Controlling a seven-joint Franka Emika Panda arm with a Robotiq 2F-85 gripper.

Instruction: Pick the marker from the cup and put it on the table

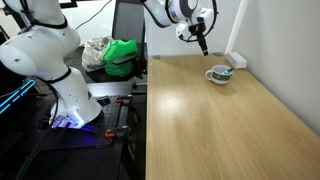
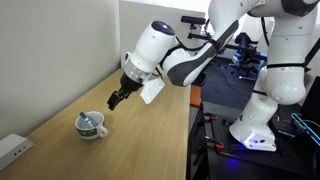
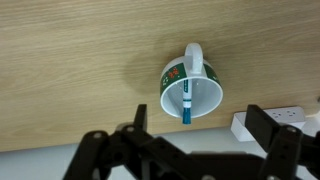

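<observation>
The cup (image 1: 219, 74) is a small white mug with green markings, standing on the light wood-grain table (image 1: 215, 125). It also shows in an exterior view (image 2: 91, 126) and in the wrist view (image 3: 190, 90). The marker (image 3: 187, 100), teal with a white middle, lies across the cup's inside with its dark end over the rim; it shows faintly in an exterior view (image 2: 92, 122). My gripper (image 1: 203, 43) hangs in the air above and apart from the cup, also seen in an exterior view (image 2: 117, 97). Its fingers (image 3: 205, 135) are spread wide and hold nothing.
A white box-shaped power strip (image 1: 235, 61) lies by the wall beyond the cup, also in the wrist view (image 3: 272, 122). A dark office chair with a green bag (image 1: 122, 57) stands beside the table. The robot base (image 2: 255, 125) sits off the table edge.
</observation>
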